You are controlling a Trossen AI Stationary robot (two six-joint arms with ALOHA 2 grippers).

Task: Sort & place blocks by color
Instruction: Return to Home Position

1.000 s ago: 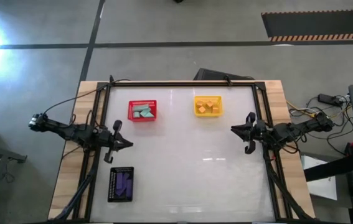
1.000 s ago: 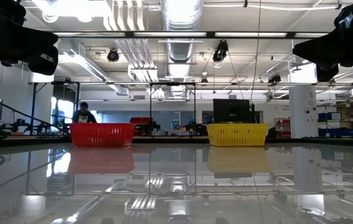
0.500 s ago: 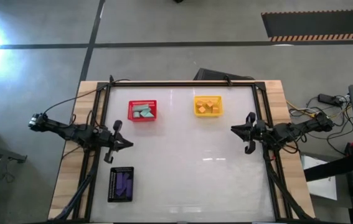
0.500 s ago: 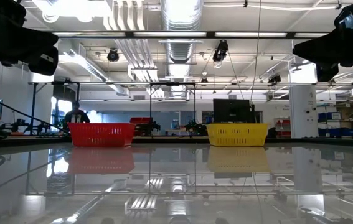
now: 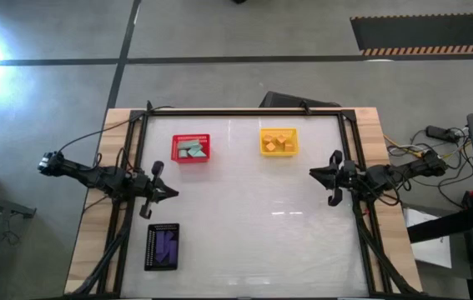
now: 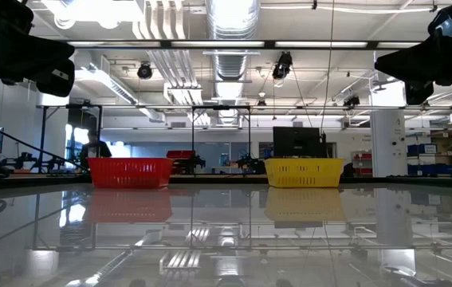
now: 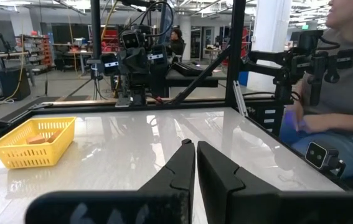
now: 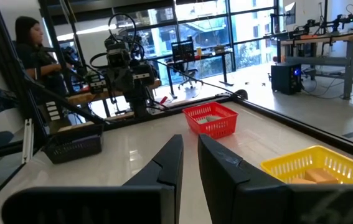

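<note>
So every block I can spot is already binned. The teal blocks (image 5: pixel 191 149) sit in the red basket (image 5: pixel 191 137) by the worktop's (image 5: pixel 253 225) far edge, left of middle. The orange blocks (image 5: pixel 279 143) are in the yellow basket (image 5: pixel 279 130) along that same edge, right of middle. The purple blocks (image 5: pixel 166 242) are in the black basket (image 5: pixel 162 266) near the near-left corner.

Nothing loose lies in front of either set of jaws. The left gripper (image 5: pixel 173 192) hangs by the left edge, between the red and black baskets. The right gripper (image 5: pixel 313 172) is by the right edge, closest to the yellow one. They point at each other across the middle, both pinched down to a thin slit and holding nothing. I'd say all that's left is parking the arms.
</note>
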